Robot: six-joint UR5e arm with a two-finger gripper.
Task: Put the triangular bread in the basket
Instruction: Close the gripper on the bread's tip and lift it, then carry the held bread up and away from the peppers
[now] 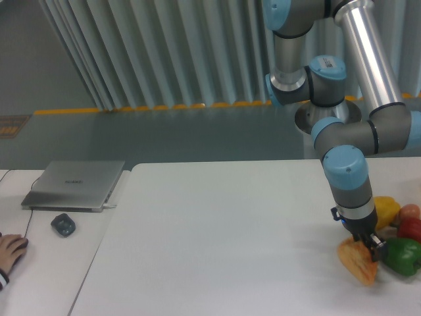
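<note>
End effector clamped on triangular bread, near table's right edge, green pepper beside

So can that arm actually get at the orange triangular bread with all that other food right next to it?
Probably yes. The tool is already right at the triangular bread, coming from above. The green pepper crowds its right side, but the top and left look free. Whether it grips yet, I cannot tell.

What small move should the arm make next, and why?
Probably lift straight up a little. The gripper seems closed on the triangular bread's upper edge, which sits tight against the green pepper. No basket is in view, so clear the produce first.
</note>
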